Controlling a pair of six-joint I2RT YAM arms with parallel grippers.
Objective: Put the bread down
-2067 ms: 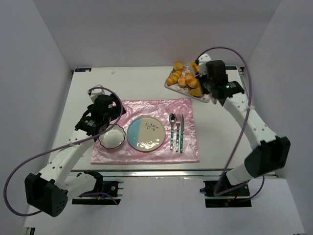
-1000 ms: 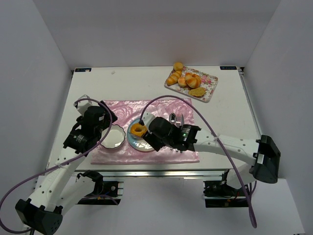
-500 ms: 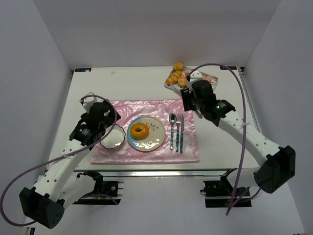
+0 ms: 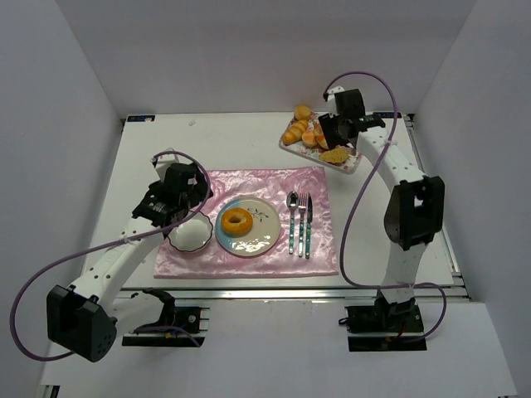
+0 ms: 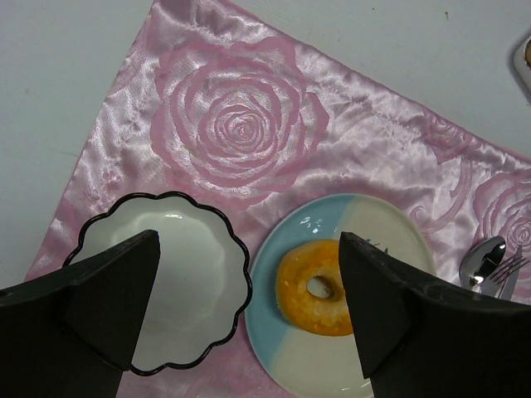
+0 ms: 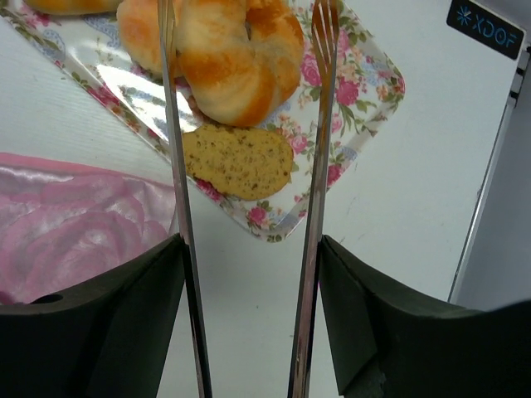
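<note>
**Sam:** Where's the bread?

**Mia:** The bread roll (image 6: 241, 58) sits on the flowery tray (image 6: 353, 91), at the far right of the worktop (image 4: 373, 215). The right end effector (image 6: 250, 249) is open. It has one long prong on each side of the roll, and I don't see it squeezing.

**Sam:** Will it be hard to hold?

**Mia:** I think it's light and soft, so a hard squeeze would squash it. The shiny top may slip. Pinch the fat middle of its sides, gently.

**Sam:** Is anything in the way?

**Mia:** Another roll (image 6: 143, 33) sits tight against it, and a flat brown slice (image 6: 239, 160) lies just beside it. So lift straight up, over the tray's edge. After that there's bare worktop up to the pink cloth (image 4: 265, 182). The plate (image 4: 264, 224) holds a ring bread (image 4: 237, 221), with room next to it. The left end effector (image 5: 247, 240) is open and empty above the bowl (image 5: 195, 257).
</note>
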